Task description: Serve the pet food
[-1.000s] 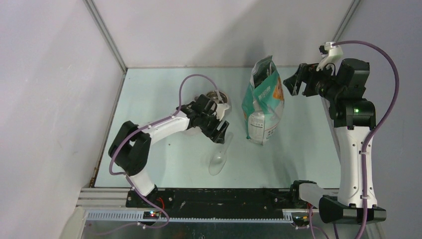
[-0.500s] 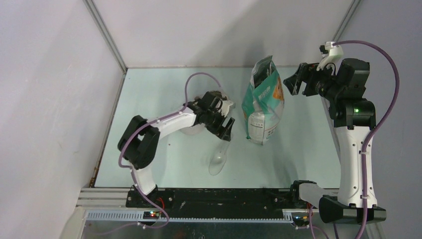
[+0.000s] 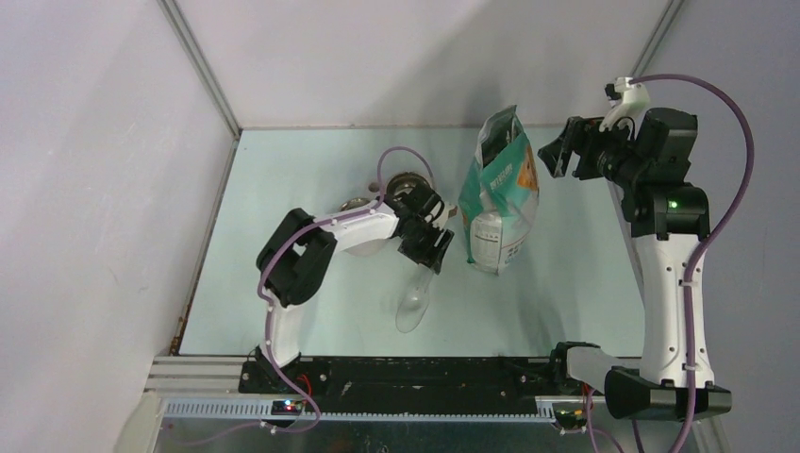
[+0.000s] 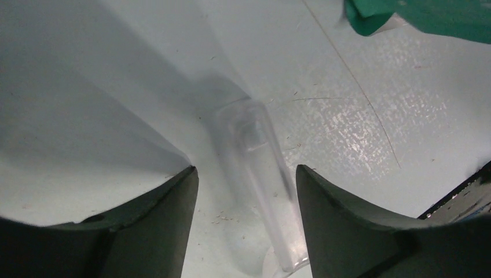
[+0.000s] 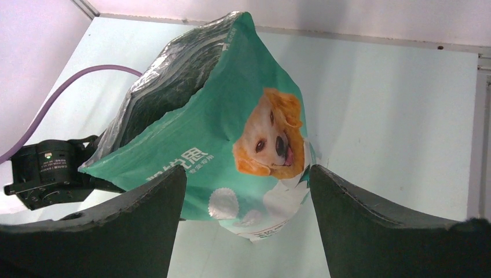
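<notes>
Here we find the left hand (image 3: 432,253) low over the bench (image 3: 283,170), just left of the bag (image 3: 500,203). Its fingers (image 4: 156,226) stand apart on either side of the handle of the scoop (image 3: 412,302). In the wrist view a strip of bench shows between each finger and the handle, so the hand is open and grips nothing. The scoop lies flat, its cup toward the near edge and its handle pointing up at the hand.

The bag stands upright with its top torn open. The right hand (image 3: 551,158) hangs in the air just beside the bag's upper right, its fingers spread wide and facing the dog print, holding nothing.

Behind the left arm sits a bowl (image 3: 406,182), partly hidden by it. We cannot make out the kibble: the bag's mouth shows only dark foil, and the bowl's inside is too small to tell.
</notes>
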